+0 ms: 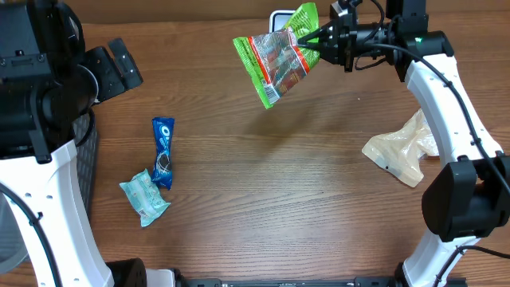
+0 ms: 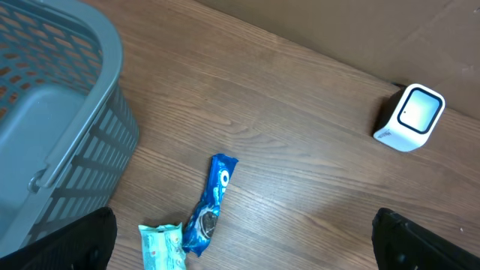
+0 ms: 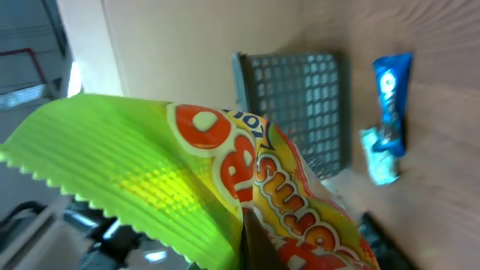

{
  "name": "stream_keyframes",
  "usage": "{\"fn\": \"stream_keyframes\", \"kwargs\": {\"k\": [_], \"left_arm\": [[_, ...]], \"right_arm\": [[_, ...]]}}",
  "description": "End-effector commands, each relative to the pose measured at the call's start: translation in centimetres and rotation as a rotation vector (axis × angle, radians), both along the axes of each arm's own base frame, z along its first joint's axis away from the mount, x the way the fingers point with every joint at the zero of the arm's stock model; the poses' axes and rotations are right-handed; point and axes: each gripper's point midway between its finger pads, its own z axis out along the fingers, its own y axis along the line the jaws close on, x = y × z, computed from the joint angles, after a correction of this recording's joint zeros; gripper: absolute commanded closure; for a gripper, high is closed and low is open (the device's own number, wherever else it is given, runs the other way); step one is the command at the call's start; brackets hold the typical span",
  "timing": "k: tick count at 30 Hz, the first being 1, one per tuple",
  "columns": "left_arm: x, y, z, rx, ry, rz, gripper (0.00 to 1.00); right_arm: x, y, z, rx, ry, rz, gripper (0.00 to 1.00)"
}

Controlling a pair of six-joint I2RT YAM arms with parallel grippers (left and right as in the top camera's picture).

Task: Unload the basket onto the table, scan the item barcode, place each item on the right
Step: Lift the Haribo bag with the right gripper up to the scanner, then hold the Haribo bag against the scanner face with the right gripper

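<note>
The right gripper point(image 1: 319, 37), pinched tight on the crinkly green plastic snack bag point(image 1: 275, 57) held aloft close to the small white box scanner point(image 1: 279, 16), should turn its barcode flat toward the scanner window and hold steady, while the left gripper point(image 1: 119, 68) sits spread wide, well away from the scanner.

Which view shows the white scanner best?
The left wrist view: the scanner stands whole and unobstructed. Overhead, the green snack bag hides most of it. The right wrist view misses it.
</note>
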Motion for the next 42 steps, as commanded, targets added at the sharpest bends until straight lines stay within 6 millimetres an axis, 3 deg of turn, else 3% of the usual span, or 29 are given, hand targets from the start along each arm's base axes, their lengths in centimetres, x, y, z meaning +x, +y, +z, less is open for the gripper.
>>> {"fn": "stream_keyframes", "kwargs": {"k": [1,3,5,7,9,12,15,20,22,26,29,37,42], "left_arm": [[0.3,0.2,-0.1,-0.003,0.000,0.018,0.00],[0.3,0.2,-0.1,-0.003,0.000,0.018,0.00],[0.3,0.2,-0.1,-0.003,0.000,0.018,0.00],[0.3,0.2,-0.1,-0.003,0.000,0.018,0.00],[0.3,0.2,-0.1,-0.003,0.000,0.018,0.00],[0.3,0.2,-0.1,-0.003,0.000,0.018,0.00],[0.3,0.2,-0.1,-0.003,0.001,0.018,0.00],[0.3,0.2,-0.1,-0.003,0.001,0.018,0.00],[0.3,0.2,-0.1,-0.003,0.000,0.018,0.00],[0.3,0.2,-0.1,-0.003,0.001,0.018,0.00],[0.3,0.2,-0.1,-0.003,0.001,0.018,0.00],[0.3,0.2,-0.1,-0.003,0.001,0.018,0.00],[0.3,0.2,-0.1,-0.003,0.001,0.018,0.00]], "right_arm": [[-1.8,0.1,4.2,0.060,-0.006,0.061,0.96],[-1.3,0.1,4.9,0.061,-0.121,0.052,0.96],[0.1,0.1,5.4,0.037,-0.351,0.005,0.96],[1.2,0.0,4.7,-0.012,-0.455,-0.049,0.96],[3.1,-0.5,2.3,-0.143,-0.487,-0.154,0.96],[6.4,-2.3,-3.2,-0.514,-0.529,-0.344,0.96],[8.2,-2.7,-5.3,-0.811,-0.664,-0.438,0.96],[10.0,-1.5,-4.1,-1.151,-0.969,-0.521,0.96],[10.8,0.2,-3.4,-1.302,-1.194,-0.484,0.96],[12.8,3.2,-3.8,-1.399,-1.495,-0.373,0.96],[15.2,3.9,-4.6,-1.477,-1.684,-0.332,0.96],[17.9,2.7,-4.4,-1.628,-1.902,-0.312,0.96],[19.8,0.9,-5.6,-1.753,-2.003,-0.259,0.96]]}}
